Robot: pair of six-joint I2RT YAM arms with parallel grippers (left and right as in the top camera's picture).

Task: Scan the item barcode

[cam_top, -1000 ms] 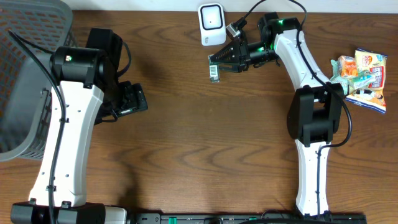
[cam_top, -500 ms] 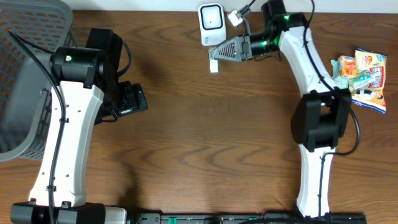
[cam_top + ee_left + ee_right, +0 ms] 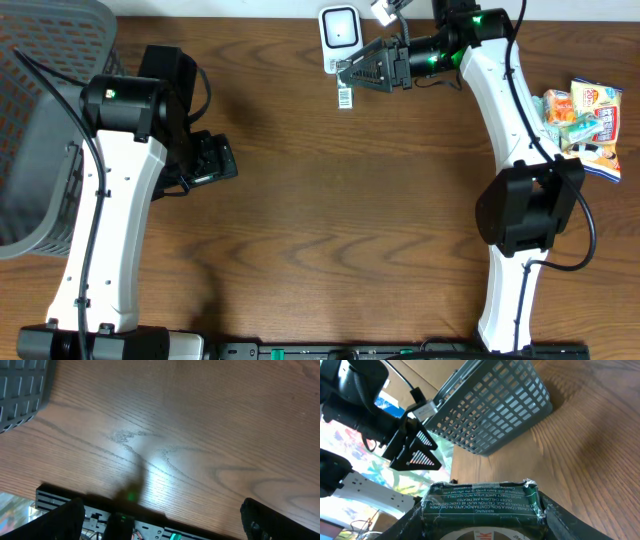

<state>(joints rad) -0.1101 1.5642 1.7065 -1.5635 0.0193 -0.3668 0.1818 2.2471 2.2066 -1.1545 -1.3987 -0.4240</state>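
My right hand (image 3: 352, 78) is clamped on the packet (image 3: 482, 497). It holds the packet above the surface (image 3: 330, 220), near the 12 o'clock edge in the overhead view, just at 6 o'clock of the white scanner (image 3: 340, 38). The packet has a dark green wrapper with rows of small white print, a crimped end seam, and part of a red-and-white round mark. A white barcode label (image 3: 345, 97) shows from overhead. My left hand (image 3: 215, 160) sits toward 9 o'clock, fingers fully apart.
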